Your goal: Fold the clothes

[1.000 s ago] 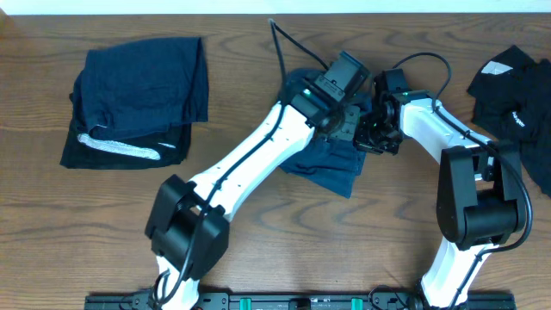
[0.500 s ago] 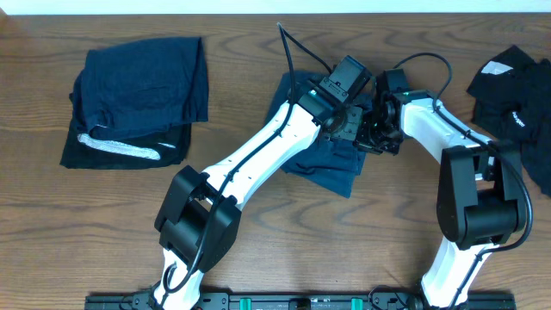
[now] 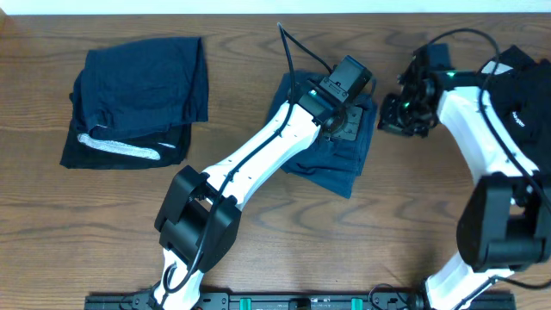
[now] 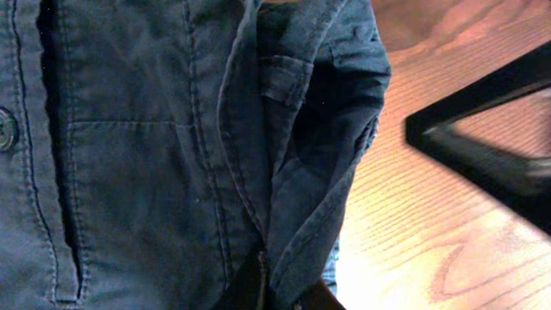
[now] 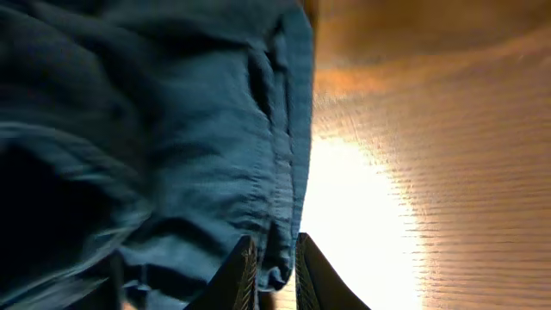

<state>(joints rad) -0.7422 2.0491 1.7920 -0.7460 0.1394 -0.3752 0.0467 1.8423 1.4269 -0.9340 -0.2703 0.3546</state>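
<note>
Navy shorts (image 3: pixel 340 168) lie mid-surface (image 3: pixel 258 52), largely hidden under the left arm. The left gripper (image 3: pixel 349 127) is clamped on a fold of them, and its wrist view cuts off the tips. The right gripper (image 3: pixel 403 112) hangs beside the shorts, jaws slightly apart and empty; its wrist view is blurred. The black garment (image 3: pixel 534 86) at far right, partly behind the right arm, has white marks we cannot read. The white strip on the left pile (image 3: pixel 138 95) is too small to read.

Bare surface (image 3: pixel 405 198) was wide open base-side of the right pincer (image 3: pixel 387 127), but navy garment (image 3: pixel 336 168) and left arm (image 3: pixel 258 155) crowded its left.
</note>
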